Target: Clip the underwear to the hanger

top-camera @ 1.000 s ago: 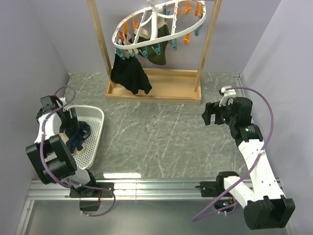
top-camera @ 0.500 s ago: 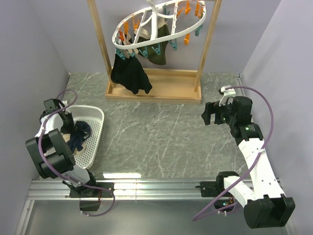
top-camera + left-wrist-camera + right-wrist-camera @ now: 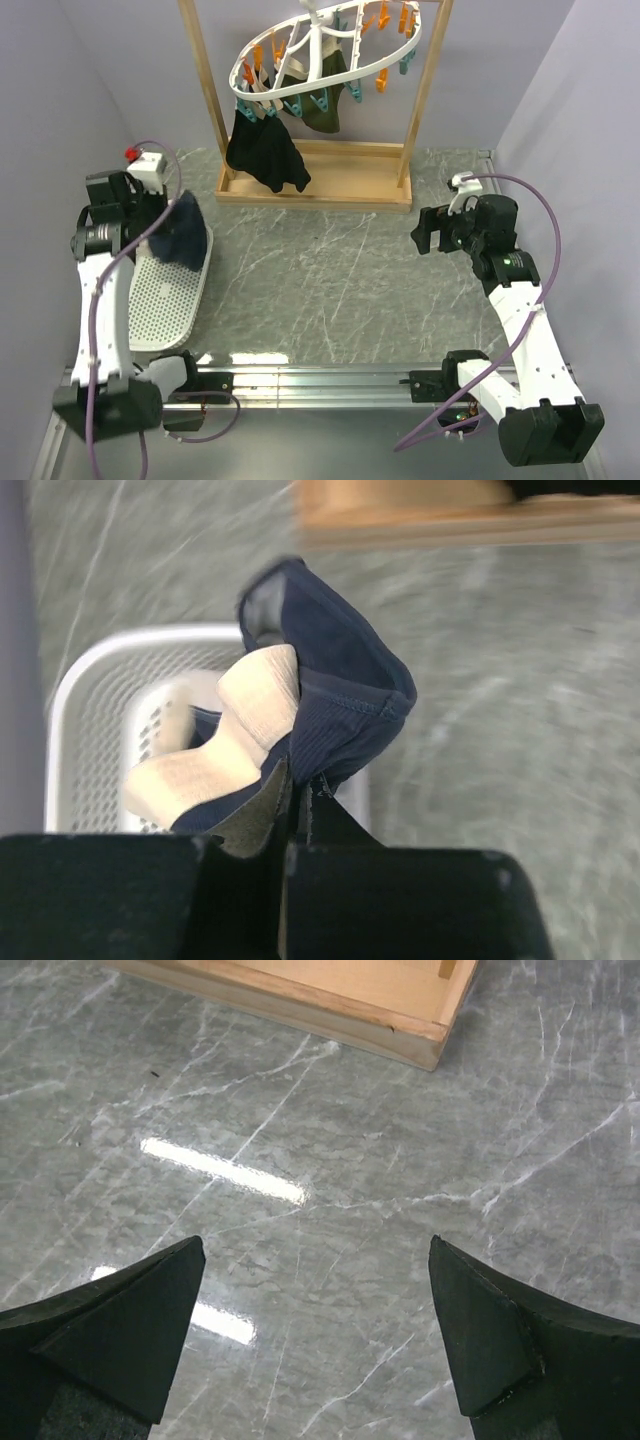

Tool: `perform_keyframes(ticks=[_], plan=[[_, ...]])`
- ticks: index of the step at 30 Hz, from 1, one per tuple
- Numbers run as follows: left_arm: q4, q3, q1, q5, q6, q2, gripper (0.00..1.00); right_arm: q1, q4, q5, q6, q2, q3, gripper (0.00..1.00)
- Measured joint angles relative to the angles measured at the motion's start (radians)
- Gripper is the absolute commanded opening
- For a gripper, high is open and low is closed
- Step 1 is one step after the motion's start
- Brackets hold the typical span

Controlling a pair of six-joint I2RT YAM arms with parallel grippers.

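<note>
Grey marble table [image 3: 330, 280] carries a wooden frame stand [image 3: 205, 90] at its far edge. From the stand hangs the hanger [image 3: 418, 38], a white oval ring whose long axis slants from its left end towards the far right in the top view. A white basket [image 3: 165, 310] sits at the near left. Over the basket's far end dangles the underwear [image 3: 182, 232], navy with beige lining showing, pinched in the closed left tool [image 3: 298, 800]. The right tool [image 3: 316, 1260] stands wide apart over bare table, holding nothing. The ring's left end lies higher, ahead and to the right of the left tool, so the left arm looks the nearer carrier.
</note>
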Motion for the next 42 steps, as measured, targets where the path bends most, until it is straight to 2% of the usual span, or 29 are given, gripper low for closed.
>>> perform_keyframes(ticks=[4,8,12,17,20,23,29,34,38,42], plan=[[-0.088,0.056,-0.120,0.076,0.037,-0.120,0.00,0.000,-0.009,-0.016,0.000,0.006,0.032,1.00],[-0.167,0.124,-0.217,0.183,0.082,-0.151,0.00,0.000,-0.037,-0.042,-0.003,0.018,0.067,0.99],[-0.191,0.105,-0.366,0.248,0.108,-0.153,0.00,0.000,-0.072,-0.070,-0.012,0.038,0.093,0.98],[-0.154,0.011,-0.598,0.242,0.105,-0.097,0.00,0.000,-0.127,-0.085,-0.031,0.056,0.099,0.97],[-0.098,-0.008,-0.756,0.183,0.080,-0.038,0.00,0.000,-0.151,-0.090,-0.038,0.056,0.100,0.96],[-0.029,-0.001,-0.826,0.149,0.054,0.008,0.00,0.000,-0.169,-0.093,-0.045,0.056,0.107,0.96],[0.110,0.029,-0.906,-0.027,0.012,0.093,0.00,0.000,-0.184,-0.093,-0.050,0.056,0.129,0.95],[0.192,0.029,-1.083,-0.263,0.030,0.082,0.00,0.000,-0.192,-0.090,-0.052,0.055,0.129,0.94],[0.256,0.029,-1.094,-0.460,0.070,0.083,0.00,0.000,-0.194,-0.085,-0.052,0.061,0.129,0.94],[0.330,0.069,-1.089,-0.659,0.126,0.148,0.00,0.000,-0.198,-0.080,-0.052,0.090,0.143,0.94]])
